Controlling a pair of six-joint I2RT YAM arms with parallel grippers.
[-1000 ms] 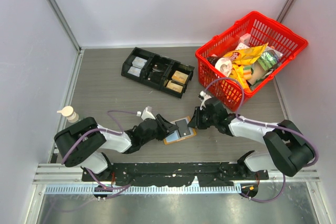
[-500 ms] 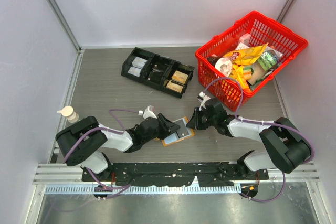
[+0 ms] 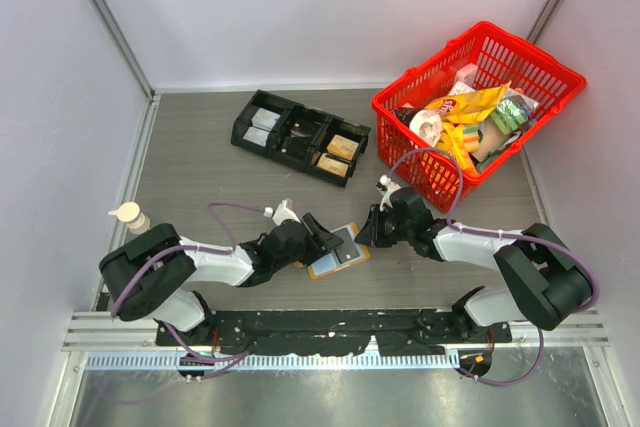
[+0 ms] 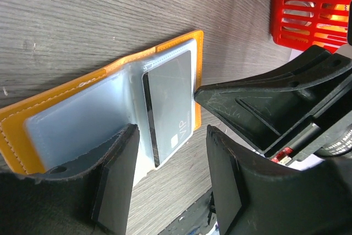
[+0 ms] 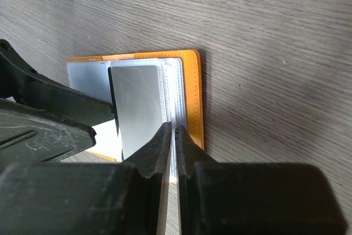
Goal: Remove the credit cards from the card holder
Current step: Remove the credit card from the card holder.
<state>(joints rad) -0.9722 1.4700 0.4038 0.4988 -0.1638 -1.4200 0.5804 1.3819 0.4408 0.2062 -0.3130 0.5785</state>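
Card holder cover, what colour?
Orange, with pale stitching along the edge. The card holder shows best in the left wrist view.

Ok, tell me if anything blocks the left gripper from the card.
Nothing visible does. The grey card lies just ahead of the open left gripper in the card holder; the right gripper sits at the card's far edge.

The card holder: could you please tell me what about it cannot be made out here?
- Top external: the card holder is small and partly covered by the left gripper and right gripper; cards cannot be counted.
- Left wrist: the left gripper hides its near edge; only one grey card shows.
- Right wrist: the right gripper covers the sleeve edges; whether it pinches anything is hidden.
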